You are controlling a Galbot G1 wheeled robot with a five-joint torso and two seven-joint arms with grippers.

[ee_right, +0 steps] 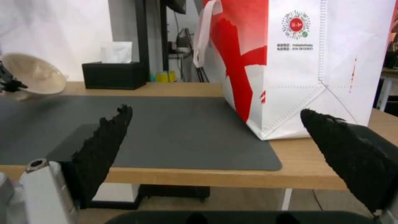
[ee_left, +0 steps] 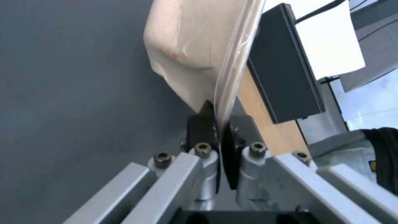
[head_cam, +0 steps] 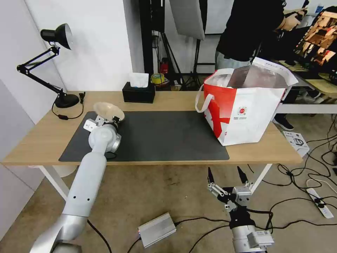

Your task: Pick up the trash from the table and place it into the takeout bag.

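Item in hand: beige pulp bowl (head_cam: 108, 110), rim pinched between my left gripper (ee_left: 215, 124) jaws, tilted above the mat's ten o'clock corner. Right gripper (head_cam: 227, 175) parked in front of the table edge, fingers spread. Next, I judge: carry toward three o'clock, over the takeout bag (head_cam: 245, 112) mouth.

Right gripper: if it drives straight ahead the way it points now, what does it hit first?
Likely the takeout bag. The right gripper sits open above and in front of the tabletop, aimed toward the takeout bag, which stands farther back.
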